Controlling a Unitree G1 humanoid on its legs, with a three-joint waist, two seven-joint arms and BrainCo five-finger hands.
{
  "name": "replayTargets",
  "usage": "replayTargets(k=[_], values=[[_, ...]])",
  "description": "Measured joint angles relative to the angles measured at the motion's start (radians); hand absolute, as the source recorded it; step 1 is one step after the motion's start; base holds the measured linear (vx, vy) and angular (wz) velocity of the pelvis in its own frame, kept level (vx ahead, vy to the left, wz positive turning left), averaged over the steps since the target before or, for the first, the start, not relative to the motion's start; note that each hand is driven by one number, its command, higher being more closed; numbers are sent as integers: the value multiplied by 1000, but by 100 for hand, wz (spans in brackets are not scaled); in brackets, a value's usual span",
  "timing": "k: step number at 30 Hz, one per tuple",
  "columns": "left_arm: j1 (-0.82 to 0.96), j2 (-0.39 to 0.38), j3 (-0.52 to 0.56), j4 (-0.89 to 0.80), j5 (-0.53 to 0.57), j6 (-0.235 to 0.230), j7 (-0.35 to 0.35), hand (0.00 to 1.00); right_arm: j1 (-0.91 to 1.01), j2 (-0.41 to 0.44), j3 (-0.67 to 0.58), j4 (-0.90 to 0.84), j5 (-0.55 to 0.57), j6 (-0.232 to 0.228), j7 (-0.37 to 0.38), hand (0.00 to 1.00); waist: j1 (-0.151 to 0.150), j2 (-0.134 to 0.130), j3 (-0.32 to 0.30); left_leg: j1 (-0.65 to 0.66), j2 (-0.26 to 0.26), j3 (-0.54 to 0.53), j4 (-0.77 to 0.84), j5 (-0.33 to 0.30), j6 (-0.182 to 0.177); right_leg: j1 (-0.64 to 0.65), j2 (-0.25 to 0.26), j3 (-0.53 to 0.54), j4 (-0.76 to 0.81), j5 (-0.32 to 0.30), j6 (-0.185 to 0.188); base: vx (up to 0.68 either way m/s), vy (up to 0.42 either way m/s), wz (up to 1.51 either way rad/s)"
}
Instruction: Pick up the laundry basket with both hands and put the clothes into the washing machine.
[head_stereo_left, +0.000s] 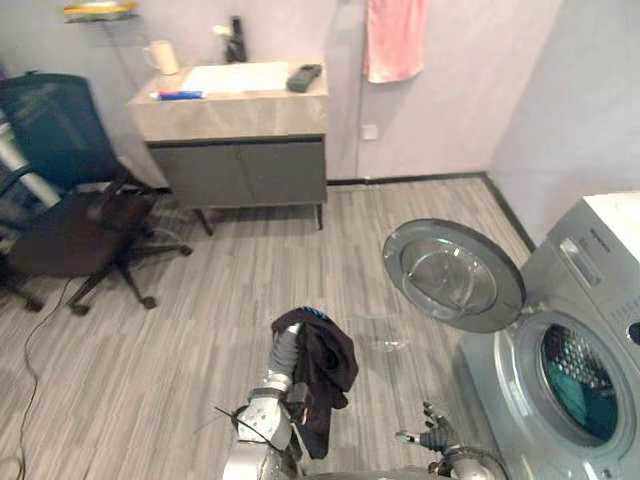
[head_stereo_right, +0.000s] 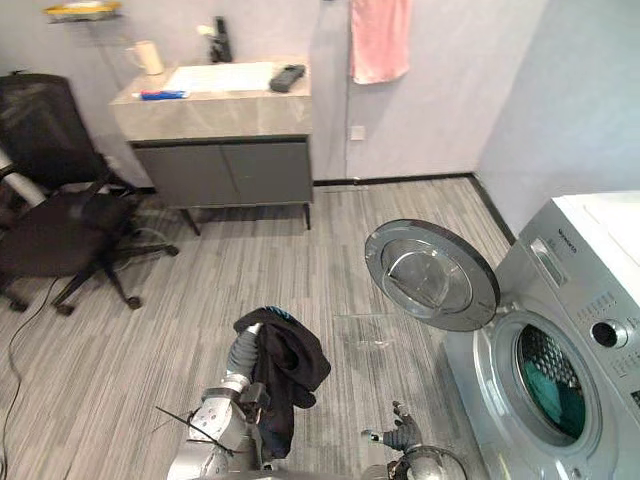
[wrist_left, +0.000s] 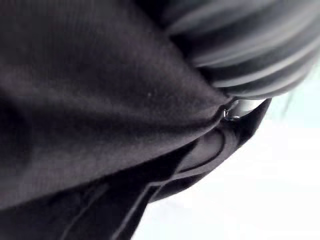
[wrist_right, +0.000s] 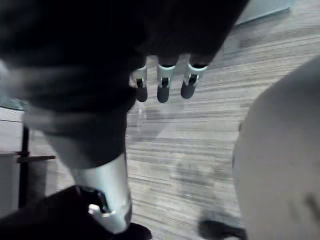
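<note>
A dark garment (head_stereo_left: 325, 365) hangs draped over the top of my raised left arm (head_stereo_left: 284, 358), low in the middle of the room; the cloth covers that hand. The same dark cloth (wrist_left: 100, 100) lies right against the left wrist camera. My right hand (head_stereo_left: 435, 435) sits low at the front, fingers (wrist_right: 163, 82) straight and spread, holding nothing. To the right stands the grey washing machine (head_stereo_left: 590, 290) with its round door (head_stereo_left: 452, 275) swung open toward the room. Teal cloth (head_stereo_left: 592, 412) lies inside the drum.
A grey sink cabinet (head_stereo_left: 235, 130) stands against the back wall, with a pink towel (head_stereo_left: 395, 38) hanging beside it. A black office chair (head_stereo_left: 70, 210) is at the left. A clear plastic item (head_stereo_left: 380, 333) lies on the wooden floor near the door.
</note>
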Motion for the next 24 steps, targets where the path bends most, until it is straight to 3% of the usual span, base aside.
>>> replayTargets(k=[1, 2, 5, 7, 8, 9, 11, 12, 13, 17, 19, 20, 22, 24], values=[[8, -5, -12, 6, -1, 0, -2, 100, -26, -6, 0, 36, -6, 0, 1, 0, 2, 26, -7, 40, -5, -62, -141, 38, -35, -15, 7, 38, 0, 7, 22, 302, 534, -203], [5, -4, -35, 33, -3, -1, -15, 100, -75, -24, 2, 91, -10, -3, -1, 0, -10, 50, 1, 76, 13, -85, -235, 138, -79, -32, 8, 119, -4, 3, 77, 268, 551, -158], [-32, 62, -60, 83, -3, 6, -28, 100, -93, 7, 21, 112, -5, -11, 3, 0, -48, 1, -3, 95, -24, 59, -215, 86, -35, -96, 10, 180, 40, -9, 86, 246, 414, -132], [-47, 77, -72, 85, -3, 6, -51, 100, -124, 8, 31, 134, 12, -20, 3, 0, -62, -2, -3, 106, -29, 197, -178, 28, 3, -166, -14, 215, 41, 40, 66, 141, 301, -137], [-47, 77, -72, 85, -3, 6, -51, 100, -124, 8, 31, 134, 12, -20, 3, 0, -62, -2, -3, 106, -29, 197, -178, 28, 3, -166, -14, 215, 41, 40, 66, 56, 303, -168], [-59, 79, -72, 84, -3, 6, -61, 100, -159, 4, 36, 159, 43, -22, 3, 0, -57, 24, 9, 147, -11, 315, -210, 15, 13, -202, -16, 138, 20, 111, 5, 30, 251, -191], [-63, 81, -73, 85, -13, 6, -64, 100, -189, 6, 59, 192, 65, -20, 6, 0, -56, 34, 13, 234, -7, 489, -284, 11, 17, -215, -63, -203, 7, 105, -76, 47, 211, -252], [-78, 81, -77, 89, -16, 6, -64, 100, -191, 7, 65, 188, 69, -21, 6, 0, -59, 44, 13, 248, 11, 555, -280, -5, 10, -221, -64, -294, -13, 111, -109, 51, 85, -179], [-90, 85, -82, 92, -17, 7, -64, 100, -192, 8, 66, 186, 70, -21, 5, 0, -61, 48, 13, 250, 23, 584, -271, -12, 5, -227, -63, -316, -22, 122, -122, 66, -18, -155], [-178, 101, -97, 146, -32, 9, -81, 100, -179, 12, 67, 137, 91, -20, 6, 0, -60, 50, 17, 264, 117, 668, -186, -48, -39, -270, -11, -332, 17, 138, -68, 127, -161, -104], [-204, 74, -96, 181, -43, 17, -82, 100, -166, -12, 65, 95, 121, -21, 7, 0, -66, 73, 28, 308, 136, 670, -207, -55, -52, -270, 23, -315, 38, 137, -69, 149, -168, -92], [-255, 18, -126, 233, -48, 17, -81, 100, -89, -46, 45, -4, 173, -21, 7, 0, -98, 51, 42, 393, 115, 695, -231, -71, -97, -275, -24, -345, 168, 11, -61, 55, -85, -55], [-261, 5, -137, 260, -48, 17, -79, 100, -66, -49, 39, -36, 198, -25, 9, 0, -104, 46, 39, 401, 113, 699, -222, -82, -105, -294, -41, -341, 226, -21, -59, 33, -58, -23], [-260, 5, -136, 271, -49, 18, -76, 100, -61, -63, 46, -41, 206, -27, 10, 0, -102, 48, 38, 390, 138, 708, -193, -81, -107, -307, -24, -350, 248, -52, -61, 72, -99, -6]])
